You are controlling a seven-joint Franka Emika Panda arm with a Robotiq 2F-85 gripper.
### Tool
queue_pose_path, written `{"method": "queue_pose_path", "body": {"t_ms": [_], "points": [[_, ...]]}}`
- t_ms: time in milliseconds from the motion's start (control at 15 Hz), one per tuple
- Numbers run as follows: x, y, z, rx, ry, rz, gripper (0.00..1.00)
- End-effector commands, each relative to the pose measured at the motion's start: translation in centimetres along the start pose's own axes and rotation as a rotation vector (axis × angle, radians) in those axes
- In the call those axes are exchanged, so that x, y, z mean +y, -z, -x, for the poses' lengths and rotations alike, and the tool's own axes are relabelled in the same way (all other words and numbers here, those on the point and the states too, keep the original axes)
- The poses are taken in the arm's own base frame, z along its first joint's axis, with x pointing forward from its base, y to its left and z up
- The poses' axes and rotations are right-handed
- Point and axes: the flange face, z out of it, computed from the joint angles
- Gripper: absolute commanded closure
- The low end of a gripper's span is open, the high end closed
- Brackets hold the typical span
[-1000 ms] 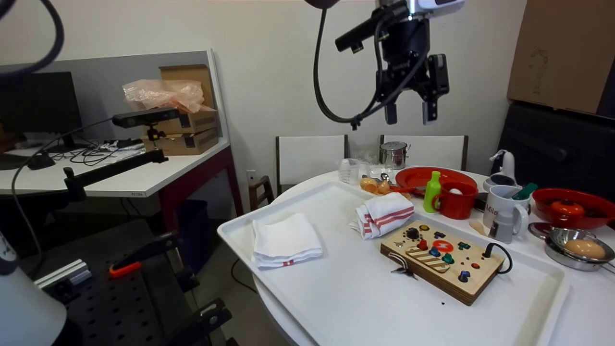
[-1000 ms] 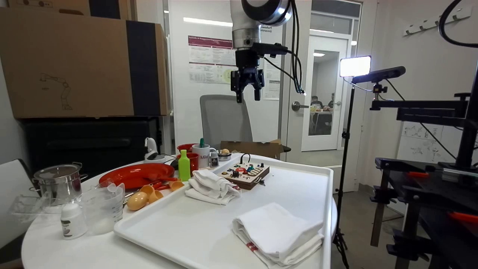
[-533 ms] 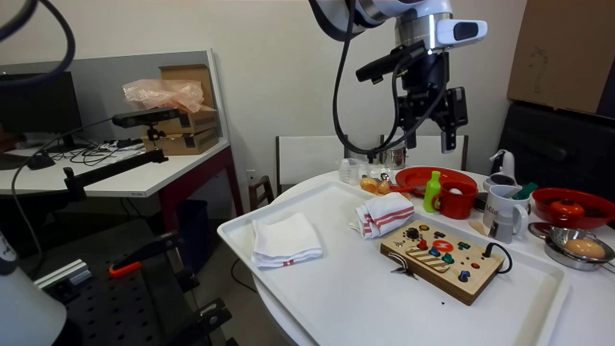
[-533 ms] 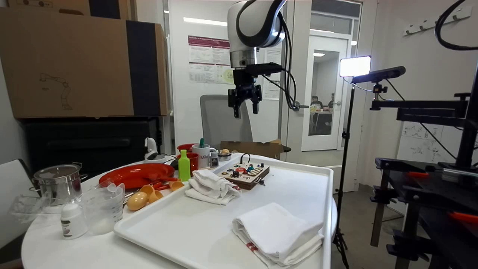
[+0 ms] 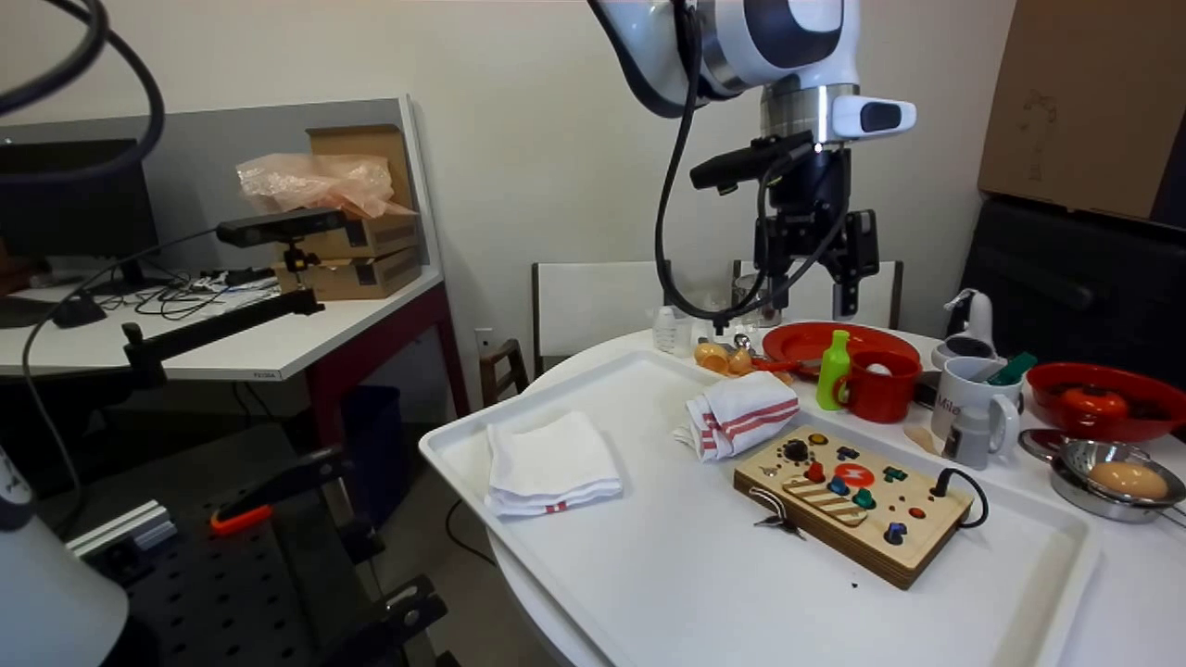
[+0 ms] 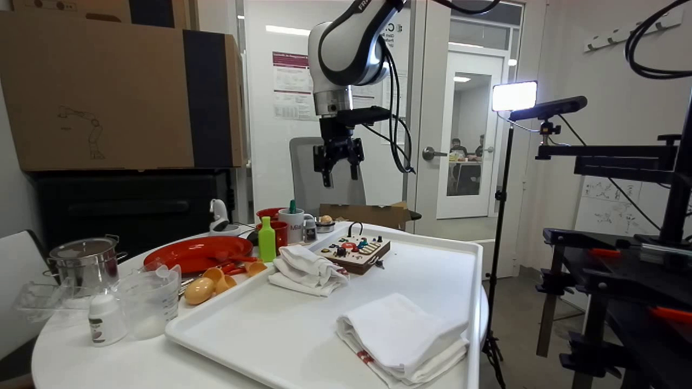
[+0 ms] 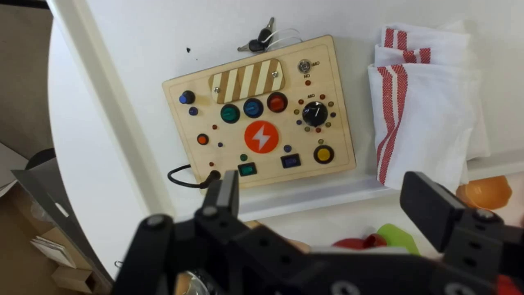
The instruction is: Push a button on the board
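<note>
Two dark fingers [image 5: 845, 298] on the tool [image 5: 813, 301] in an exterior view, pointing down with a gap between them. Hangs well above the board [image 5: 878, 519]. Below, on the tabletop [image 5: 1132, 574], a white tray [image 5: 686, 556]; flat on that tray, the light-wood board. Just beside the board, a loosely folded striped cloth [image 5: 743, 414]; well apart, also on the tray, a flat white cloth [image 5: 553, 463]. Past the tray's edge, a green bottle [image 5: 834, 375], upright just beside a red mug [image 5: 880, 394], with a red plate [image 5: 871, 341] behind.

In an exterior view too, a silver pot [image 6: 84, 265], a clear measuring cup [image 6: 148, 302] and a small white bottle [image 6: 105, 322], near each other on the tabletop, with a brown egg [image 6: 199, 290] close to the tray. Shows the tool here well above the tray, with fingers parted; off to the side, a lit panel [image 6: 514, 96].

In the wrist view, the same fingers, wide apart, reaching in from the bottom. With one finger, overlaps to the eye a little of the board's lower edge. On the board's face, a yellow button [image 7: 323, 154] near a black dial [image 7: 315, 114], an orange button [image 7: 202, 139] toward the opposite side, and in a row beside a striped plate [image 7: 247, 80], a red knob [image 7: 277, 102], a blue knob [image 7: 253, 108] and a green knob [image 7: 230, 113]. Around the middle, a red lightning-bolt disc [image 7: 261, 137]. Just off the upper edge, keys [image 7: 256, 46]; by a lower corner, a black cable [image 7: 188, 185].
</note>
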Motion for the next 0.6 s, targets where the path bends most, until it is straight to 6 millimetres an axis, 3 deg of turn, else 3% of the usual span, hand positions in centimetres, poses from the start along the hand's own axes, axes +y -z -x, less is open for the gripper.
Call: {"method": "queue_pose_path", "body": {"t_ms": [0, 267, 533], "points": [[-0.02, -0.11, -0.02, -0.001, 0.001, 0.001, 0.0], [0.4, 0.26, 0.25, 0.003, -0.005, 0.001, 0.0], [-0.44, -0.26, -0.25, 0.067, 0.13, -0.098, 0.0]]}}
